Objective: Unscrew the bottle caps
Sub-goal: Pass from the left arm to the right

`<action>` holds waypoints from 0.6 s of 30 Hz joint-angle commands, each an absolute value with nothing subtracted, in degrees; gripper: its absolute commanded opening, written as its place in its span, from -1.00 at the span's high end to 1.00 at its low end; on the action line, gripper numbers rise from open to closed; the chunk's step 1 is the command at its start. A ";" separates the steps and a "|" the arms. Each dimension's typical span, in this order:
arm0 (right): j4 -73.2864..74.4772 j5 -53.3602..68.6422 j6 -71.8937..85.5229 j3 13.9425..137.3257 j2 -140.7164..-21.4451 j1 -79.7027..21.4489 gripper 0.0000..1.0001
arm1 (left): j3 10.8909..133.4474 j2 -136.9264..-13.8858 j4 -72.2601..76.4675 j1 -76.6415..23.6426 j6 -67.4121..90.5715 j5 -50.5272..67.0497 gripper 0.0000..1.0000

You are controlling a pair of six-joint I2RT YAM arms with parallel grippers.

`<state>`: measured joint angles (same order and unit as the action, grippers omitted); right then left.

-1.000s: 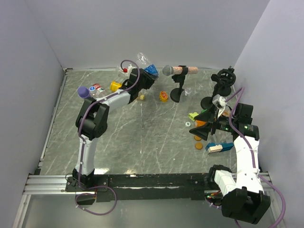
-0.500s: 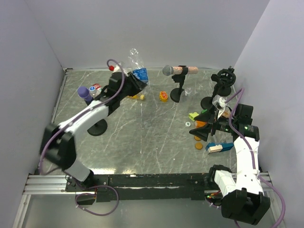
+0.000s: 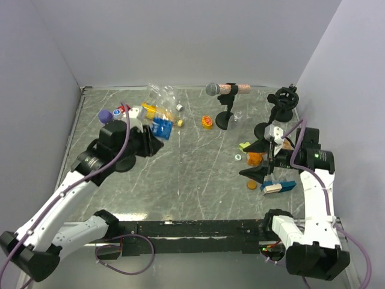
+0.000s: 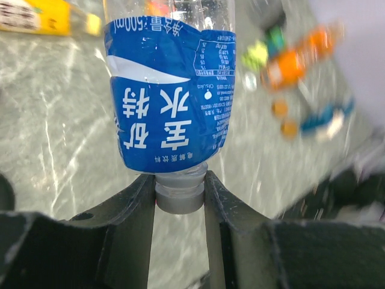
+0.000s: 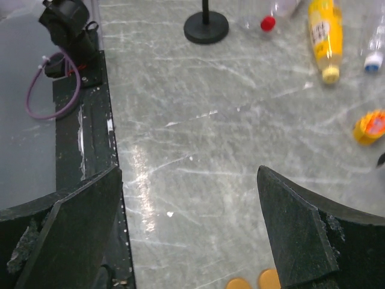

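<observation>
Left gripper (image 4: 180, 188): clamped on the cap (image 4: 179, 197); bottle (image 4: 171, 108) points straight out.
Right gripper (image 5: 189, 176): apart, empty, well right of your bottle.

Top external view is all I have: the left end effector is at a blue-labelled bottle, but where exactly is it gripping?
Observer: The left wrist view shows the left end effector shut on the pale grey cap of the blue-labelled bottle, with one finger on each side.
Operator: Is that cap on the neck?
Observer: Yes. It sits on the neck, and no gap shows between it and the bottle.
Operator: And the right end effector?
Observer: The right wrist view shows the right end effector wide open, with only bare table between its fingers.
</observation>
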<state>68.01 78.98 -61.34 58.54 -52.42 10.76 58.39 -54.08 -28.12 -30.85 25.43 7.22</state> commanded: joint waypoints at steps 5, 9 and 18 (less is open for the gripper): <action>76.06 80.59 -61.23 76.45 -59.50 1.41 -0.98 | 59.77 -55.10 -39.20 -47.35 6.26 10.81 0.87; 47.95 76.92 -22.31 72.09 -58.36 0.62 -0.98 | 61.25 -60.01 -38.23 -56.85 1.94 4.41 0.87; 70.12 70.48 -49.44 72.58 -60.98 -6.67 -0.98 | 66.79 -69.78 -37.00 -64.33 -7.28 2.19 0.88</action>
